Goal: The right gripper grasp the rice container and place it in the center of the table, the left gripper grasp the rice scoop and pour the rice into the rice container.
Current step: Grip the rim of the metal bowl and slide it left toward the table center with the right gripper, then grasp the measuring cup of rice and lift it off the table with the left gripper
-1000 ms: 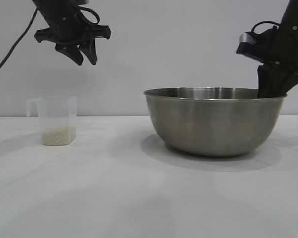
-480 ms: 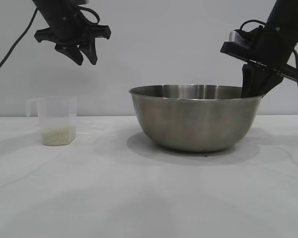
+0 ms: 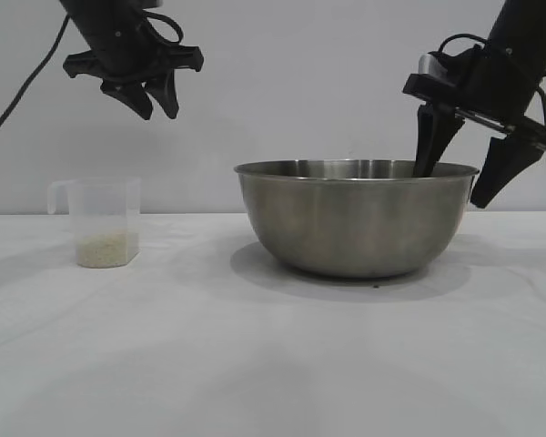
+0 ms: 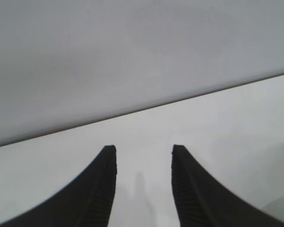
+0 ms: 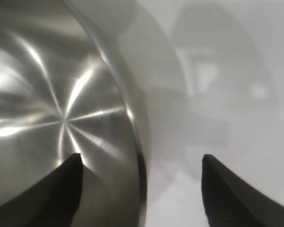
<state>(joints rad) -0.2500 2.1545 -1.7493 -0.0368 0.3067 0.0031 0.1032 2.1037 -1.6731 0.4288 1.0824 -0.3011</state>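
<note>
White desk (image 3: 255,364) under a grey wall: the round steel rice container (image 3: 355,223) sits right of centre. Right claw (image 3: 464,159), fingers apart astride its rim, should lift clear; left claw (image 3: 150,96), part-open upper left, then descends on the clear plastic rice scoop (image 3: 105,223).

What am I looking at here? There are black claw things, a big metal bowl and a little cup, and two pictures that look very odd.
These are two robot arms at a white table, each ending in a claw called a gripper. The wide picture comes from a camera facing both arms. The two odd ones come from cameras on the wrists, looking out past each claw's fingers.

The left gripper hangs in the air above the rice scoop, a clear plastic cup with rice in its bottom. It holds nothing.

The right gripper is open astride the rim of the rice container, the steel bowl: one finger inside, one outside. Its wrist picture shows the same rim between the fingers.
</note>
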